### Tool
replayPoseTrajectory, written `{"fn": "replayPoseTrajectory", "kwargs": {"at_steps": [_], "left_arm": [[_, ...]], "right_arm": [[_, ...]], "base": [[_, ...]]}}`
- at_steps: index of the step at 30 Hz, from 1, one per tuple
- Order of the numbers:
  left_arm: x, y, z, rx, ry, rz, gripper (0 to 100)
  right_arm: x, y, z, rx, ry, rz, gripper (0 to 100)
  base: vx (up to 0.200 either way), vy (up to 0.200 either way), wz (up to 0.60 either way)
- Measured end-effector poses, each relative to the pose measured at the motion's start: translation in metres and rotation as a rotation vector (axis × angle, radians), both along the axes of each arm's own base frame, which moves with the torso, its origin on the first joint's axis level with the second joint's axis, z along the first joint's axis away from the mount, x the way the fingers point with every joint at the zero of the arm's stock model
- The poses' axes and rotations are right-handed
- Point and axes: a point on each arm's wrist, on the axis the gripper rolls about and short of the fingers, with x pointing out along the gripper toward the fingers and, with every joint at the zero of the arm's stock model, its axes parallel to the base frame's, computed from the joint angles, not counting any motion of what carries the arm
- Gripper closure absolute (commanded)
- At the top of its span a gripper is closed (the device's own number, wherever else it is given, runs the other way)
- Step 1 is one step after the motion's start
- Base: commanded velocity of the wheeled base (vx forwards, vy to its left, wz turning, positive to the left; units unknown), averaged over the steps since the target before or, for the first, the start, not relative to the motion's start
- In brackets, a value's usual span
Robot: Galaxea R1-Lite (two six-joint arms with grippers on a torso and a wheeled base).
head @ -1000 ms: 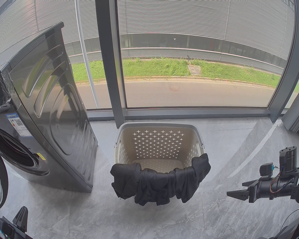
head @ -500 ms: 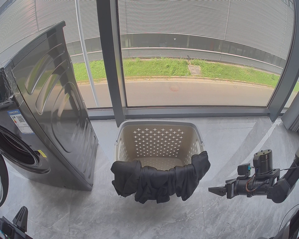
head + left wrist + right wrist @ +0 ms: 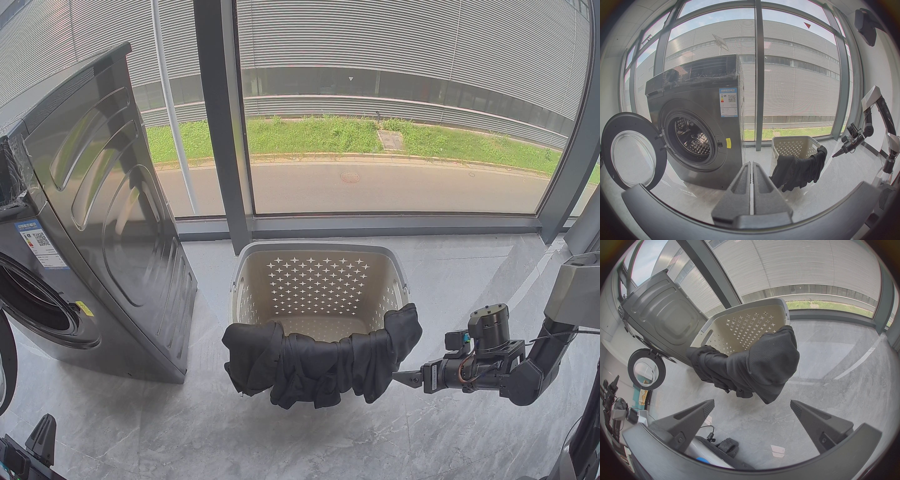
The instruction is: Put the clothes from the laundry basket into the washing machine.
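A: Where is the right pincer [image 3: 406, 377] hovering?
B: Fingers spread apart, just beside the black garment [image 3: 315, 370], which is hanging bunched over the near rim of the cream laundry basket [image 3: 319, 251]. The left pincer [image 3: 752, 165] is sitting pressed together, empty.
A: And around?
B: The basket is standing on the grey marble floor [image 3: 187, 431]; the washing machine [image 3: 106, 219] is gaping open beside the window [image 3: 387, 125].

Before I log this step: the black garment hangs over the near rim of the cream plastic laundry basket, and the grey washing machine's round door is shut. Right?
No. The round door of the grey washing machine stands open, as the left wrist view shows. The black garment does hang over the near rim of the cream plastic laundry basket.
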Motion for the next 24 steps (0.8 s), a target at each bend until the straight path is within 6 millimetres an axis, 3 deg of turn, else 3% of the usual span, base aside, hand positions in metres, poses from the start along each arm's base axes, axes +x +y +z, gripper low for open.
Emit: {"fn": "replayPoseTrajectory", "kwargs": {"at_steps": [24], "left_arm": [[0.000, 0.000, 0.000, 0.001, 0.000, 0.000, 100]], "right_arm": [[0.044, 0.031, -0.030, 0.030, -0.057, -0.052, 0]], "base": [[0.000, 0.000, 0.00]]}}
